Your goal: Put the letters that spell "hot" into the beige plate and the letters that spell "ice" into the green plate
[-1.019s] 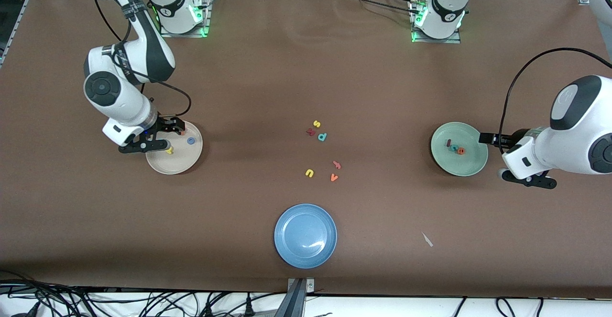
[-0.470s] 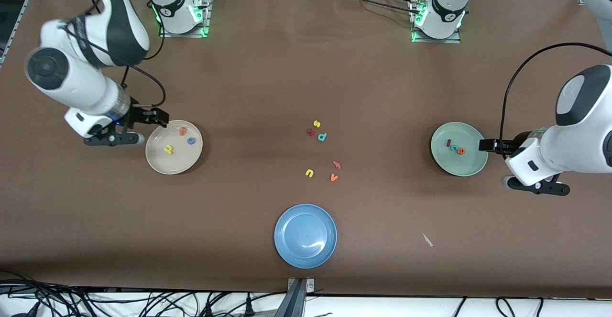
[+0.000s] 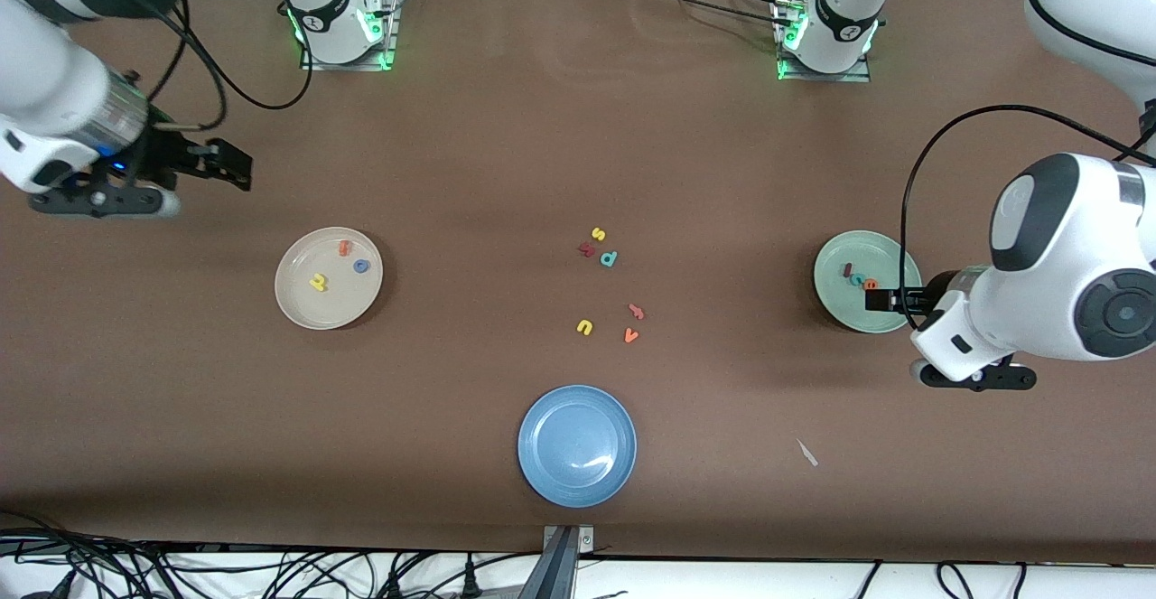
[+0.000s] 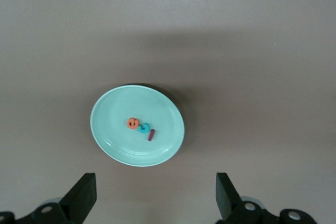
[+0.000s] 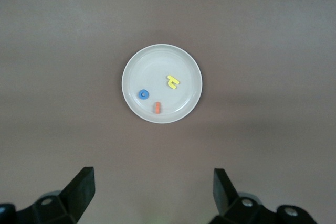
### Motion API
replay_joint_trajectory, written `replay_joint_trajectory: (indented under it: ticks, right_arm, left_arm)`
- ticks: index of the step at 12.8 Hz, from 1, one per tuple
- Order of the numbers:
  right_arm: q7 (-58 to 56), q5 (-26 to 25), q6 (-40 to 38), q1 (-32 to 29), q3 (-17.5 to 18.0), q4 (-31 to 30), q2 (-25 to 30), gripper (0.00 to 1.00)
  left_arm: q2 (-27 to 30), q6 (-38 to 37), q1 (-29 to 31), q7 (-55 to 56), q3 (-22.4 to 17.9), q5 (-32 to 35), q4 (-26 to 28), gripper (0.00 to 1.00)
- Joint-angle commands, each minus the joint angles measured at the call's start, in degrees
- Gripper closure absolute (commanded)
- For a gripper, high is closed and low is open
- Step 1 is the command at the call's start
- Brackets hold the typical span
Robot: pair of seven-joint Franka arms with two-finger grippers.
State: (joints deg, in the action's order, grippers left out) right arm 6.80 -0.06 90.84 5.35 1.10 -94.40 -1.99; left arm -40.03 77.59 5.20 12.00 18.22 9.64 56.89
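Since a second ago the right gripper (image 3: 230, 163) has lifted off the beige plate (image 3: 298, 305) and drawn back toward the right arm's end of the table, now hanging over bare mat with its fingers spread and nothing between them. The left gripper (image 3: 880, 299) has shifted only a little and now sits over the edge of the green plate (image 3: 835, 301), also spread wide and empty.

The yellow h (image 3: 318, 284), blue o (image 3: 361, 266) and orange t (image 3: 344, 248) all lie inside the beige plate; the right wrist view shows the three apart from one another on its floor. The dark red i (image 3: 847, 269), teal c (image 3: 856, 279) and orange e (image 3: 870, 285) lie in the green plate in a close row.

The leftovers stay mid-table, well apart from both plates: the s (image 3: 598, 234), d (image 3: 609, 259), a dark red letter (image 3: 587, 250), u (image 3: 584, 327), v (image 3: 630, 335) and a salmon letter (image 3: 637, 312). The blue plate (image 3: 542, 477), nearer the camera, holds nothing.

The relation that matters is that every task letter already lies inside its plate, away from either gripper's open fingers, so the sorting looks complete and what remains is most likely just withdrawal of both arms.
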Motion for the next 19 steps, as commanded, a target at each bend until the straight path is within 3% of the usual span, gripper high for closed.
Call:
replay_joint_trajectory:
  ticks: [1, 2, 3, 4, 5, 8, 9, 12, 15, 19]
  right_arm:
    - [-3.36, 2.96, -5.13, 0.98, -3.65, 5.08, -0.64, 0.00]
    - [-3.46, 2.87, -6.28, 0.89, -3.56, 6.40, -0.99, 0.00]
    - [-3.55, 2.96, -7.16, 0.54, -3.74, 7.55, -1.25, 0.00]
    - [-3.46, 2.87, -7.17, 0.54, -3.74, 7.73, -1.43, 0.00]
    - [-3.37, 2.79, -7.08, 0.54, -3.74, 7.74, -1.52, 0.00]
    - [-3.46, 2.35, -6.99, 0.36, -3.74, 7.74, -1.52, 0.00]
    - [-3.46, 2.26, -7.08, 0.36, -3.91, 7.74, -1.52, 0.00]
    - [-3.37, 2.08, -7.17, 0.45, -4.09, 7.82, -1.61, 0.00]
    - [-2.94, 2.08, -6.64, 0.45, -4.09, 7.91, -1.52, 0.00]
    - [-2.49, 1.56, -6.73, 0.89, -3.83, 7.91, -1.52, 0.00]
  left_arm:
    - [4.06, -1.57, -5.36, -2.76, -12.11, -10.57, -0.65, 0.00]
    - [5.30, -1.48, -6.68, -4.60, -16.07, -14.09, 0.05, 0.01]
    - [6.62, -1.13, -6.78, -5.23, -17.06, -15.78, 0.58, 0.10]
    - [7.68, -0.61, -6.61, -5.32, -17.07, -15.80, 2.15, 0.11]
    - [9.43, 3.31, -6.61, -5.41, -16.81, -15.36, 5.47, 0.03]
    - [20.84, 22.01, -6.70, -6.89, -16.81, -15.09, 26.19, 0.01]
    - [22.18, 24.25, -6.70, -9.25, -16.81, -15.09, 28.95, 0.01]
    - [22.28, 24.80, -6.61, -11.20, -16.90, -14.83, 28.62, 0.01]
    - [23.42, 31.29, -6.00, -14.29, -16.72, -14.48, 28.80, 0.01]
    - [23.51, 28.68, -5.91, -16.30, -17.07, -14.39, 28.19, 0.01]
